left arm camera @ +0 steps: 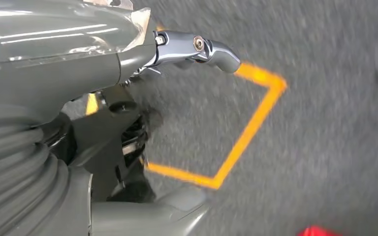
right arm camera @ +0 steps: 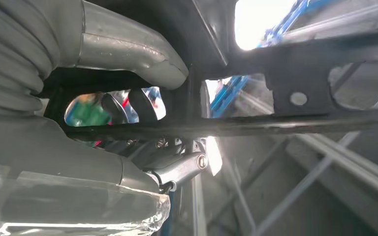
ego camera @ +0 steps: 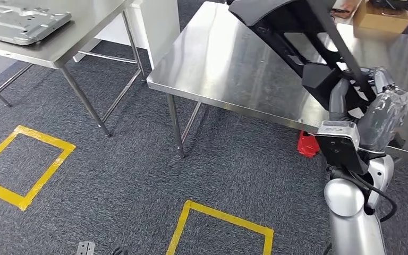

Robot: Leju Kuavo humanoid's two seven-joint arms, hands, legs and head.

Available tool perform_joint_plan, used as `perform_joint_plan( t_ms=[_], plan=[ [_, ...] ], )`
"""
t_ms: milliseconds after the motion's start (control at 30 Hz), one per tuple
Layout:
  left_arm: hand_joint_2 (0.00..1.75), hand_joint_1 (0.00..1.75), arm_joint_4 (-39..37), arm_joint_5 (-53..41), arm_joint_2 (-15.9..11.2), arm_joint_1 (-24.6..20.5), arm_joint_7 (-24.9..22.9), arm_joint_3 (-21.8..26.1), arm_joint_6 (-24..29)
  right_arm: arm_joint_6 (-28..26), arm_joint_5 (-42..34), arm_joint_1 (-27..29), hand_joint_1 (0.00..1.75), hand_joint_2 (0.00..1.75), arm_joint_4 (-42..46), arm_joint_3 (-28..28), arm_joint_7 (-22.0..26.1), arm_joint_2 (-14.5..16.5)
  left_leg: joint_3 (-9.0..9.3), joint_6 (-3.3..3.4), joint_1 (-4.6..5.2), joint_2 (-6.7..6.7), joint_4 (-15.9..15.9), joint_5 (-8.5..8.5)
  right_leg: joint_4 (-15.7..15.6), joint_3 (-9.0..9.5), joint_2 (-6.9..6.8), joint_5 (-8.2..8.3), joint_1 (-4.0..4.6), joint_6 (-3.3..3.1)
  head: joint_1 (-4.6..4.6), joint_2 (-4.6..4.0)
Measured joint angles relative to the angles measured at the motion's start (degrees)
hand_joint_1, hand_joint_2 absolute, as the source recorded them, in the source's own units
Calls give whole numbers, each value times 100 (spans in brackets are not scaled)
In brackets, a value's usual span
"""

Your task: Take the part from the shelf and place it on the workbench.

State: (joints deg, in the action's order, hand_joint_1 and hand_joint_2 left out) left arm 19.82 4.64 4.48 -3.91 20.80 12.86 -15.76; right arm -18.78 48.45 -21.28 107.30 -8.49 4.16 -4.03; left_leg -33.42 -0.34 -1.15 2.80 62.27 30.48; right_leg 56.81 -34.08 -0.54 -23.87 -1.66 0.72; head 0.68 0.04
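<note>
Yellow tape squares (ego camera: 21, 166) mark grey carpet; a cardboard box (ego camera: 381, 19) sits far right.

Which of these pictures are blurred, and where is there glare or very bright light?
Left wrist view: the carpet and the orange tape are smeared by motion blur. Right wrist view: a window patch is blown out white, leaving the black part in silhouette. Head view: sharp, with soft glare on the steel workbench.

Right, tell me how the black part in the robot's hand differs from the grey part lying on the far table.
The black part is dark and matte; the grey part is pale metal. The black part is held tilted above the workbench by the right hand; the grey part lies flat on the side table. The black part is an open frame; the grey part is a closed panel. Both are stamped parts.
</note>
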Motion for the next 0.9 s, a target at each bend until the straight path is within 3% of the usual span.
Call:
perform_joint_plan(
  t_ms=[67,100,133,167,200,267,333,400,433,467,533,600,633,667,700,767,833,867,900],
  plan=[
    [175,0,-42,84,-3,-1,-66,-14,-88,5,8,-12,175,175,17,26,-13,-60,-370,-16,-7,-243,784,371,1,11,145,-1,17,-61,-19,0],
    [175,0,-61,115,-4,6,-84,-14,-111,4,-9,-5,175,175,17,38,-13,-95,-548,-22,-8,-279,1100,467,2,14,230,-2,24,-68,-24,0],
    [175,0,-73,135,-5,11,-90,-14,-133,-1,-35,2,175,175,16,56,-13,-133,-651,-22,-9,-291,1232,450,4,17,315,-3,31,-72,-25,0],
    [175,0,-81,156,-6,13,-90,-14,-152,-8,-62,6,175,175,16,77,-13,-172,-647,-16,-11,-300,1140,315,5,25,399,-3,33,-72,-25,0],
    [175,0,-84,170,-8,11,-90,-14,-176,-16,-83,7,175,175,15,94,-13,-205,-535,-4,-17,-330,836,95,6,37,481,-3,32,-70,-25,0],
    [175,0,-87,188,-14,5,-99,-12,-245,-32,-99,1,175,175,15,108,-13,-264,-204,25,-47,-565,32,-317,15,42,630,-8,44,-53,-21,0],
    [175,0,-93,188,-20,3,-133,-13,-383,-48,-98,-11,175,175,15,108,-13,-317,-28,53,-48,-720,-380,-446,16,1,756,-1,65,5,-19,0],
    [175,0,-99,183,-23,-13,-168,-19,-595,-60,-89,-20,175,175,15,109,-23,-379,0,115,-12,-610,-430,-453,-7,-54,864,25,67,98,-20,0],
    [175,0,-100,179,-24,-26,-176,-26,-687,-64,-83,-25,175,175,15,111,-30,-415,18,162,-3,-547,-463,-476,18,-85,802,19,63,134,-20,0],
    [175,0,-101,175,-26,-38,-179,-33,-746,-66,-77,-39,175,175,15,112,-38,-450,36,211,-4,-475,-499,-499,127,-150,654,-38,69,150,-10,0],
    [175,0,-108,170,-38,-42,-180,-43,-801,-68,-67,-76,175,175,14,115,-45,-498,61,275,-9,-325,-545,-521,696,-437,274,-307,73,135,15,0],
    [175,0,-122,185,-58,-32,-179,-43,-883,-71,-51,-93,175,175,11,113,-59,-529,59,292,-5,-164,-545,-512,1466,-832,142,-599,57,148,32,0],
    [175,0,-132,193,-63,-30,-177,-43,-933,-73,-36,-93,175,175,8,112,-73,-551,59,287,-6,-83,-544,-505,1670,-939,127,-646,40,184,31,0],
    [175,0,-140,198,-67,-29,-175,-45,-973,-74,-19,-94,175,175,4,112,-91,-577,62,277,-9,-7,-542,-496,1659,-930,108,-608,20,236,33,0],
    [175,0,-148,199,-67,-29,-174,-47,-1000,-76,-4,-96,175,175,0,112,-109,-604,72,259,-17,66,-541,-484,1402,-792,63,-491,0,296,32,0],
    [175,0,-156,202,-82,-29,-172,-49,-1029,-78,18,-105,175,175,-3,113,-129,-650,110,195,-11,191,-526,-439,563,-322,-245,-198,-7,377,46,0],
    [175,0,-163,206,-107,-25,-169,-49,-1048,-80,24,-116,175,175,-8,114,-135,-674,167,118,33,308,-515,-384,67,-41,-497,-32,33,322,41,0],
    [175,0,-166,208,-120,-24,-168,-49,-1053,-82,26,-119,175,175,-12,114,-140,-686,200,86,56,377,-520,-362,24,-21,-506,-12,54,264,29,0],
    [175,0,-169,209,-121,-25,-167,-49,-1056,-85,26,-119,175,175,-15,116,-144,-698,232,62,53,453,-533,-347,24,-31,-407,-5,53,209,11,0]
  ],
)
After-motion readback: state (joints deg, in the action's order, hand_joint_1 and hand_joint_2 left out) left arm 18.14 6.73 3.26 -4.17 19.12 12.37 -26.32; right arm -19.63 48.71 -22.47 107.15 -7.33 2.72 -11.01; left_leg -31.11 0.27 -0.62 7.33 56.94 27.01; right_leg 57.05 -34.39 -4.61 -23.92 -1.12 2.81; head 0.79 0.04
